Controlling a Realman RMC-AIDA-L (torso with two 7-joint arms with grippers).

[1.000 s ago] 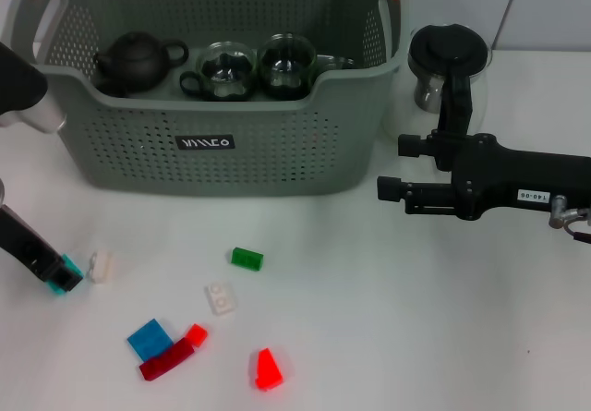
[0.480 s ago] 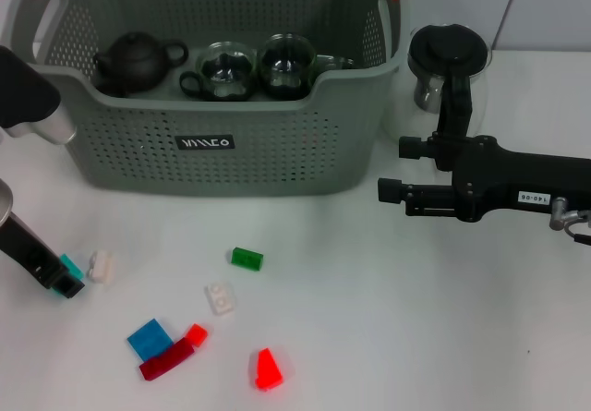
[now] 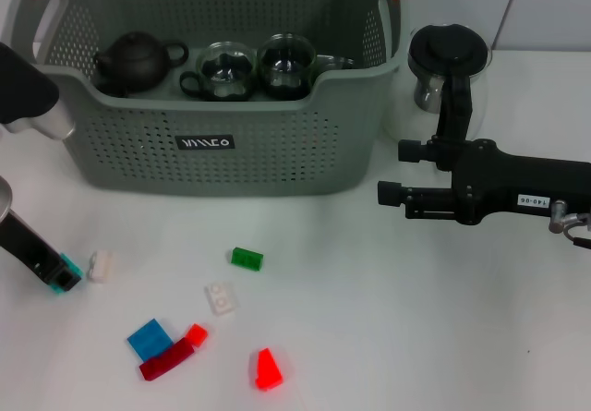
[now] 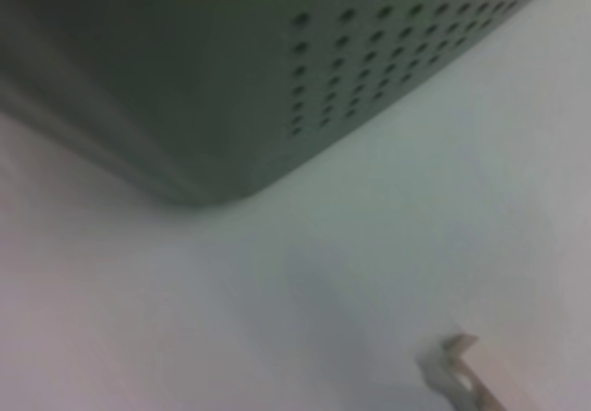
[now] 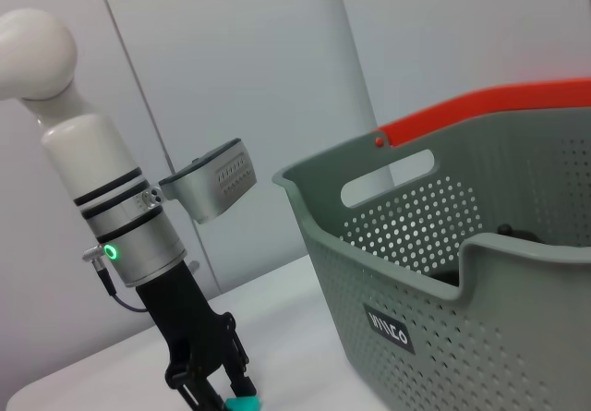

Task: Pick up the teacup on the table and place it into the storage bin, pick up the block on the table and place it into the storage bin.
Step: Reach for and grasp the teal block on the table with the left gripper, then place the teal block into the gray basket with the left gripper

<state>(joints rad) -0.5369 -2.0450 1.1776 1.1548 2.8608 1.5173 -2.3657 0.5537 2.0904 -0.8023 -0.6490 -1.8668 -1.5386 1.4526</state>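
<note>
Several teacups sat inside storage bin [image 3: 212, 143] already. Left gripper [image 3: 55, 274], low on tabletop [image 3: 416, 319] and open around teal block [image 3: 66, 275], barely shifted, not yet lifted. Right gripper [image 3: 392, 171] hovered beside bin, fingers spread, empty.

Table: a plain white surface [image 3: 388, 319] fills the near and middle ground, matte and evenly lit.
Far wall: pale grey-white panels [image 3: 554, 9] rise behind the table at the far right, split by a thin dark seam.
Wall in the right wrist view: smooth light panels [image 5: 277, 69] with narrow vertical joints.
Light: soft and diffuse, with only faint shadows on the table.
Floor, windows: not visible.
</note>
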